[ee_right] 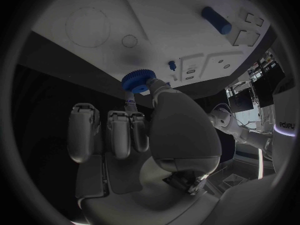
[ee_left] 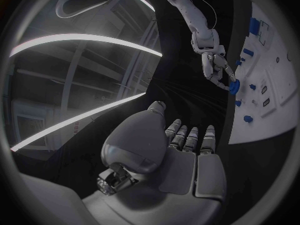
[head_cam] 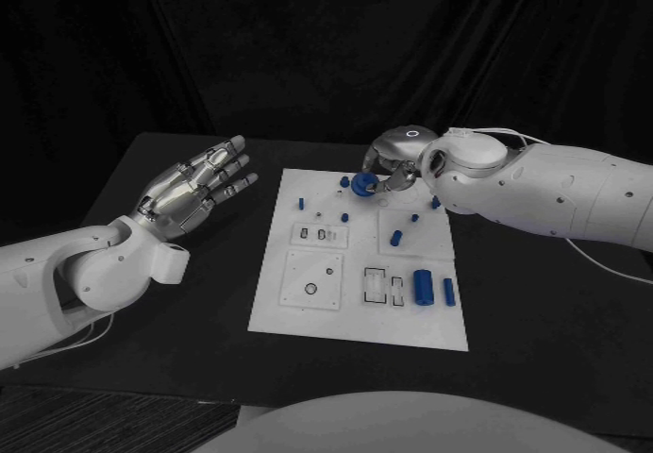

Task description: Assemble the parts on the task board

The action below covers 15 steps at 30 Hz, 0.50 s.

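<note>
My right robot hand point(head_cam: 397, 162) pinches a small blue toothed gear point(head_cam: 362, 186) over the far end of the white rectangular task board point(head_cam: 357, 326), seemingly just above it. My left robot hand point(head_cam: 193, 189) hovers open beside the board.

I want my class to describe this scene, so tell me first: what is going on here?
A robot is putting small blue parts onto a white board on a black table. Its right robot hand holds a blue toothed wheel over the board's far end. Its left robot hand is open beside the board, holding nothing. Other blue pieces lie on the board.
</note>
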Tool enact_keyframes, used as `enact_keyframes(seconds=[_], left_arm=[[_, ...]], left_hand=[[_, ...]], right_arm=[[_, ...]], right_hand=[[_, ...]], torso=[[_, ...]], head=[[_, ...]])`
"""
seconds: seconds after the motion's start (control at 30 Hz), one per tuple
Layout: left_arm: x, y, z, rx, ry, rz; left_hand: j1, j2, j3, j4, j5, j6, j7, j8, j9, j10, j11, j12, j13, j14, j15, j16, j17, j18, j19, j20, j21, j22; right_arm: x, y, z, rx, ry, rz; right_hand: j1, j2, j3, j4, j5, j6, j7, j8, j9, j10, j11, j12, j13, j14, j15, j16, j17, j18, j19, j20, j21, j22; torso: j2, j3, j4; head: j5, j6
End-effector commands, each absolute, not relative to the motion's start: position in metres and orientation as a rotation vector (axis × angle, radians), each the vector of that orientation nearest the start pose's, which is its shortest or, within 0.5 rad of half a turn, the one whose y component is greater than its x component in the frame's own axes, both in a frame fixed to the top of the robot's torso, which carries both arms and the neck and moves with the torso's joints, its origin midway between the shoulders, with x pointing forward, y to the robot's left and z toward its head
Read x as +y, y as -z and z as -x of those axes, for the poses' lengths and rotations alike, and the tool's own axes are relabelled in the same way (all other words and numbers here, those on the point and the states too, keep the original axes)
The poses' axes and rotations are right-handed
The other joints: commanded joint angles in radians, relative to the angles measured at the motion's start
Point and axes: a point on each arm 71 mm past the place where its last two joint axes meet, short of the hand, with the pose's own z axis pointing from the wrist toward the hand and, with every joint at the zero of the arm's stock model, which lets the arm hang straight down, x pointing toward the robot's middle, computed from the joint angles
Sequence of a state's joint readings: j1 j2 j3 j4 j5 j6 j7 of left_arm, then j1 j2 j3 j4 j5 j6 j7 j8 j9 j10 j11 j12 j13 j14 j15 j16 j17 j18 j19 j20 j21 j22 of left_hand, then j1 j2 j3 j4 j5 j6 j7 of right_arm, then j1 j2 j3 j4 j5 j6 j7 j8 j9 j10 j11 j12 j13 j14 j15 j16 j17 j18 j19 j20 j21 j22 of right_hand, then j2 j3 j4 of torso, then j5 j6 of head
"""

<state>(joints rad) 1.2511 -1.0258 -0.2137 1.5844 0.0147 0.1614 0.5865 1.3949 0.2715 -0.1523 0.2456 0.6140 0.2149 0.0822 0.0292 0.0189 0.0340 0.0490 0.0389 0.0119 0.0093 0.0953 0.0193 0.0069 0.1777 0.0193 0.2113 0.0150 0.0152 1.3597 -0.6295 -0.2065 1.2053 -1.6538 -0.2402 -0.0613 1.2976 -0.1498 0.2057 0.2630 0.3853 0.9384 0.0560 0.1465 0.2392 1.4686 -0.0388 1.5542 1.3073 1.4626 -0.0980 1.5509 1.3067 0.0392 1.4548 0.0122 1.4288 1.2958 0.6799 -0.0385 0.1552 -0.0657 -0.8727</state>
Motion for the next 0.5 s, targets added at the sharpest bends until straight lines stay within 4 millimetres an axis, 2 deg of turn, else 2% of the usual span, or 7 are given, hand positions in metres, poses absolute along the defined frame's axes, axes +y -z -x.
enact_keyframes(seconds=[0.03,0.2,0.33,0.5], left_arm=[[0.259,0.195,-0.445,1.498,1.957,1.002],[0.258,0.196,-0.445,1.505,1.96,1.005],[0.257,0.197,-0.445,1.509,1.961,1.006],[0.257,0.197,-0.445,1.512,1.961,1.008]], left_hand=[[0.01,-0.002,0.052,-0.002,0.022,0.007,0.0,0.013,0.013,-0.001,0.008,0.026,0.006,0.001,0.016,0.01,0.003,-0.001,0.009,0.006,0.01,0.001],[0.011,-0.002,0.053,-0.002,0.022,0.006,-0.001,0.012,0.013,-0.001,0.008,0.026,0.006,0.001,0.016,0.01,0.003,-0.001,0.008,0.006,0.01,0.001],[0.011,-0.002,0.054,-0.003,0.023,0.006,-0.001,0.012,0.013,-0.001,0.008,0.026,0.006,0.001,0.016,0.01,0.003,-0.001,0.009,0.007,0.01,0.001],[0.011,-0.002,0.054,-0.003,0.023,0.006,-0.001,0.012,0.013,-0.001,0.008,0.026,0.006,0.001,0.016,0.01,0.003,-0.001,0.009,0.007,0.01,0.001]], right_arm=[[-0.176,0.181,-0.549,1.679,-0.39,0.507],[-0.163,0.189,-0.551,1.704,-0.401,0.528],[-0.154,0.197,-0.552,1.732,-0.411,0.532],[-0.149,0.204,-0.553,1.742,-0.417,0.531]], right_hand=[[0.028,0.029,0.032,-0.015,-0.004,0.038,-0.002,0.052,0.058,0.102,0.008,0.017,0.264,0.108,-0.005,0.02,0.264,0.002,0.02,-0.002,0.001,0.192],[0.027,0.03,0.032,-0.016,-0.006,0.037,0.0,0.052,0.059,0.102,0.01,0.017,0.264,0.108,-0.004,0.02,0.264,0.002,0.019,-0.002,0.0,0.191],[0.029,0.032,0.034,-0.019,-0.007,0.034,0.001,0.05,0.06,0.102,0.012,0.017,0.264,0.108,-0.002,0.02,0.264,0.002,0.018,0.0,-0.002,0.19],[0.03,0.033,0.034,-0.02,-0.006,0.032,0.002,0.049,0.061,0.102,0.013,0.017,0.264,0.108,-0.001,0.02,0.264,0.003,0.017,0.001,-0.004,0.19]], torso=[[0.001,-0.0007,0.0015],[0.002,-0.0004,0.0026],[0.001,-0.0006,-0.0007],[0.0,-0.0004,-0.0002]], head=[[-0.004,0.0],[-0.006,0.0],[0.0,0.0],[0.0,0.0]])
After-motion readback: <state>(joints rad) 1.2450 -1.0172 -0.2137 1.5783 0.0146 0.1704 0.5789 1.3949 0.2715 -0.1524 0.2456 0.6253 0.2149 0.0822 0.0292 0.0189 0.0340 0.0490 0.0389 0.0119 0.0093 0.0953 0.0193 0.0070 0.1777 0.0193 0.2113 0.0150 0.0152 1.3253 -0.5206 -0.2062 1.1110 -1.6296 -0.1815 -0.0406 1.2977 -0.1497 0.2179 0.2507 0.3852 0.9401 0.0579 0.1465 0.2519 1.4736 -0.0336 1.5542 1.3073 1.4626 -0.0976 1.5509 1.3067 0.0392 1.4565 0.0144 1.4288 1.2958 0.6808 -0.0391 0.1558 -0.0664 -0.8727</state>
